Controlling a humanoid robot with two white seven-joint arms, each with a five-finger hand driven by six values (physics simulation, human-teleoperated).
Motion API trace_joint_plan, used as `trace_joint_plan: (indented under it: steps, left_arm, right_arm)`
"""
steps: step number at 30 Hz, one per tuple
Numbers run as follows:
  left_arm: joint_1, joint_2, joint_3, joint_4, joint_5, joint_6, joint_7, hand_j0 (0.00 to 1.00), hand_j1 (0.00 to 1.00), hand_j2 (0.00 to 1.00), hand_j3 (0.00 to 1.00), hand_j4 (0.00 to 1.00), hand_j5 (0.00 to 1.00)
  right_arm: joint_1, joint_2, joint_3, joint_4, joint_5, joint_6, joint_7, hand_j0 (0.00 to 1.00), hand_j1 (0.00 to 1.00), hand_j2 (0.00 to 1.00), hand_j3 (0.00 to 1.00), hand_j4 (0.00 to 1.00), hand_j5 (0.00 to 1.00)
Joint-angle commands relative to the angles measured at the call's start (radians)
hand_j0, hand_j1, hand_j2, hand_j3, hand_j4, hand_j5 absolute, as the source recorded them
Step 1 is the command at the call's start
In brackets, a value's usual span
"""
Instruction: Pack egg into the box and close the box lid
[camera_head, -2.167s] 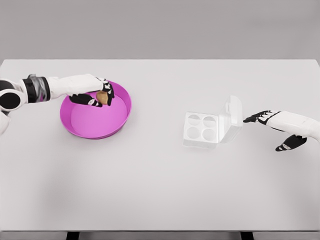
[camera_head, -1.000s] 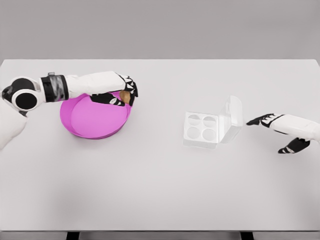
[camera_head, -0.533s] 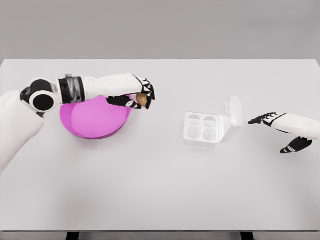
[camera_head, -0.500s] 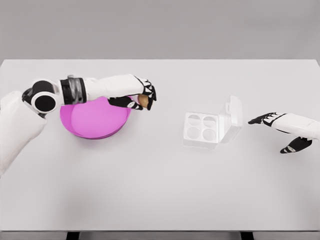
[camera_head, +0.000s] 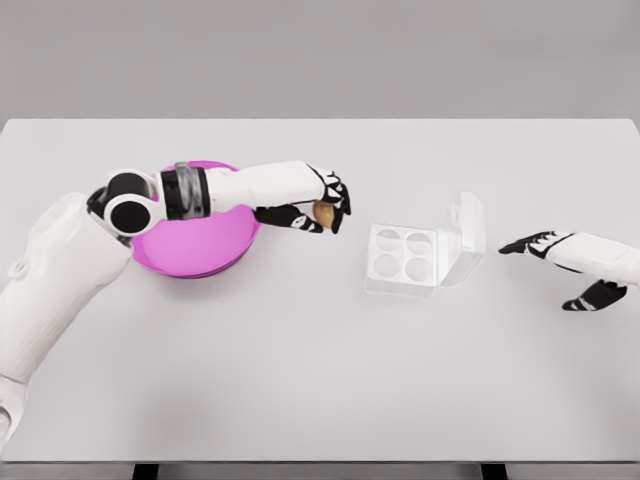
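White table (camera_head: 320, 380) | egg (camera_head: 324, 213) gripped in left hand (camera_head: 318, 204) | between bowl (camera_head: 190, 255), box (camera_head: 405, 260)

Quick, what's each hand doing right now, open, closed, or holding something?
Left hand: closed on the small brown egg, between the magenta bowl and the open white egg box.
Right hand: open, holding nothing.

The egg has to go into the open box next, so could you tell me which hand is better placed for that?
Left. The left hand holds the egg just short of the open box; the right hand holds nothing, beyond the raised lid.
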Motion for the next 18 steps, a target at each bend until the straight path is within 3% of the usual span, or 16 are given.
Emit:
trace_joint_plan:
  steps: [1,14,18]
  left_arm:
    - [0.0,-0.007,-0.001,0.0,0.006,0.003,0.001,0.37,0.37,0.37,0.37,0.37,0.37]
    - [0.008,-0.107,-0.01,0.009,-0.011,0.003,0.001,0.37,0.37,0.37,0.37,0.37,0.37]
    - [0.008,-0.128,-0.024,0.012,-0.012,0.003,0.001,0.37,0.37,0.37,0.37,0.37,0.37]
  right_arm:
    - [0.008,-0.001,-0.04,-0.004,-0.006,0.002,0.0,1.0,1.0,1.0,1.0,1.0,1.0]
    - [0.017,-0.006,-0.062,-0.006,-0.006,0.002,0.0,1.0,1.0,1.0,1.0,1.0,1.0]
    - [0.017,-0.017,-0.08,-0.039,-0.008,0.002,0.0,1.0,1.0,1.0,1.0,1.0,1.0]
